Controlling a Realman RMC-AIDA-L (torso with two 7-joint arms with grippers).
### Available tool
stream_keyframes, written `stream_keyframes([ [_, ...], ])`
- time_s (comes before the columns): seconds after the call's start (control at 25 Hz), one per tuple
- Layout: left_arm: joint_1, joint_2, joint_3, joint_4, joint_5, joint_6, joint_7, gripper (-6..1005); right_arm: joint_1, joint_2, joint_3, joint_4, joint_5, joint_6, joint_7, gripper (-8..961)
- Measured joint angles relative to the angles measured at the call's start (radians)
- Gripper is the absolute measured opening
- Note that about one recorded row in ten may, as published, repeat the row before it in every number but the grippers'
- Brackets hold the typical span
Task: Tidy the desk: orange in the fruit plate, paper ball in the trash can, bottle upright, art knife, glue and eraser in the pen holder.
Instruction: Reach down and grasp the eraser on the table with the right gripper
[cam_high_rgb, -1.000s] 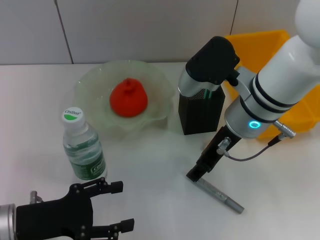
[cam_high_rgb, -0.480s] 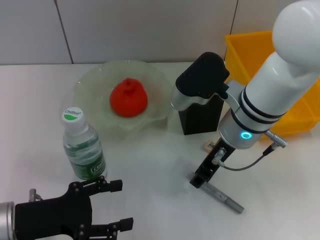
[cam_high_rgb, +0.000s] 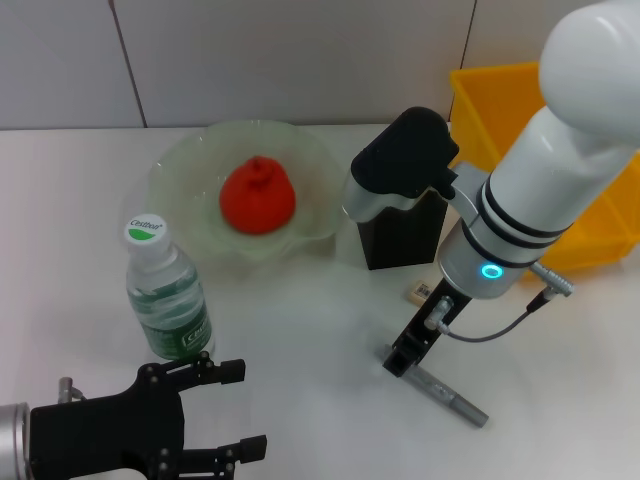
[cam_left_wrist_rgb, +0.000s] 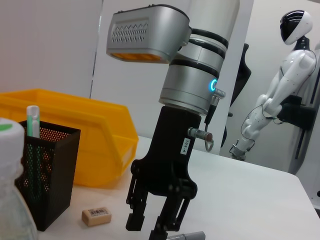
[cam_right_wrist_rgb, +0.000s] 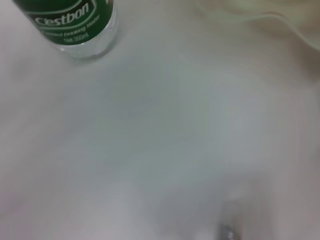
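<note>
Glossy yellow plastic trash can (cam_high_rgb: 590, 200), black metal-mesh pen holder (cam_high_rgb: 400, 232), translucent wavy glass fruit plate (cam_high_rgb: 180, 175), clear plastic bottle (cam_high_rgb: 165, 295), matt white desk (cam_high_rgb: 300, 340).

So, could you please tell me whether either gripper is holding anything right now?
Nothing is held. The right gripper hangs open over one end of the art knife; the left gripper is open, empty.

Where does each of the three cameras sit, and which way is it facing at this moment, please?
Head view: above, looking forward and down at the desk; shows left gripper, right gripper at the art knife.
Left wrist view: low, facing sideways across the desk; shows right gripper, eraser, pen holder.
Right wrist view: looking down at the desk; no fingers show.
Shared: the bottle.
</note>
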Motion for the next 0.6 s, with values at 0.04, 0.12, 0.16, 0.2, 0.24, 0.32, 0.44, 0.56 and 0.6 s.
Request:
stream_keyframes([
  [0.04, 0.000, 0.000, 0.000, 0.000, 0.000, 0.000, 0.000, 864, 0.000, -0.002, 0.003, -0.002, -0.005, 0.001, 0.002, 493],
  [0.12, 0.001, 0.000, 0.000, 0.000, 0.000, 0.000, -0.001, 864, -0.001, -0.007, 0.014, -0.007, -0.040, 0.001, 0.012, 492],
  [0.16, 0.001, 0.000, 0.000, 0.000, 0.000, 0.000, -0.001, 864, -0.002, -0.008, 0.024, -0.009, -0.063, 0.001, 0.016, 492],
  [0.2, 0.003, 0.000, 0.000, 0.000, 0.000, 0.000, -0.002, 864, -0.005, -0.008, 0.038, -0.014, -0.096, 0.002, 0.020, 492],
  [0.24, 0.003, 0.000, 0.000, 0.000, 0.000, 0.000, -0.002, 864, -0.009, -0.008, 0.052, -0.019, -0.132, 0.006, 0.023, 492],
  [0.32, 0.003, 0.000, 0.000, 0.000, 0.000, -0.002, -0.002, 864, -0.016, -0.007, 0.067, -0.029, -0.194, 0.027, 0.023, 492],
  [0.44, 0.003, -0.001, 0.000, -0.002, 0.000, -0.006, -0.001, 864, -0.020, -0.007, 0.068, -0.031, -0.207, 0.047, 0.023, 492],
  [0.56, 0.001, -0.001, 0.000, -0.004, 0.000, -0.007, -0.001, 864, -0.027, -0.008, 0.069, -0.028, -0.211, 0.084, 0.014, 492],
  [0.6, 0.001, -0.001, 0.000, -0.006, 0.000, -0.007, -0.001, 864, -0.028, -0.008, 0.069, -0.024, -0.212, 0.096, 0.010, 492],
])
